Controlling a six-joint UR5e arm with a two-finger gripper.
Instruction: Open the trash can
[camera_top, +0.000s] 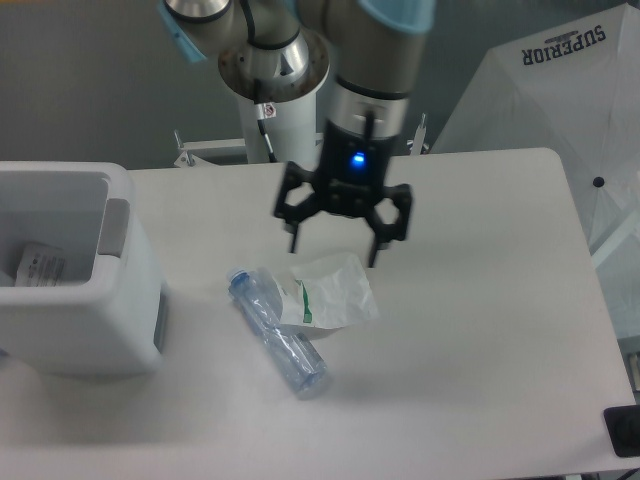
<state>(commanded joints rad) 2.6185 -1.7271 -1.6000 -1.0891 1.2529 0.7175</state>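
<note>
Over the white bag (335, 290), the gripper (334, 244) hangs with fingers spread and empty, while the trash can (75, 300) sits with its top open, ready for rubbish.

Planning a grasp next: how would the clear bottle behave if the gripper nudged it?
The bottle lies on its side, so it would probably roll. It looks empty and crumpled, likely light and squashy. The bag overlapping it might drag along.

Robot lab; pedestal-mounted arm (270, 90)

I am seeing one trash can (75, 290) at nine o'clock, one bottle (277, 331), one bag (333, 290), all sitting on one table (480, 330).
</note>
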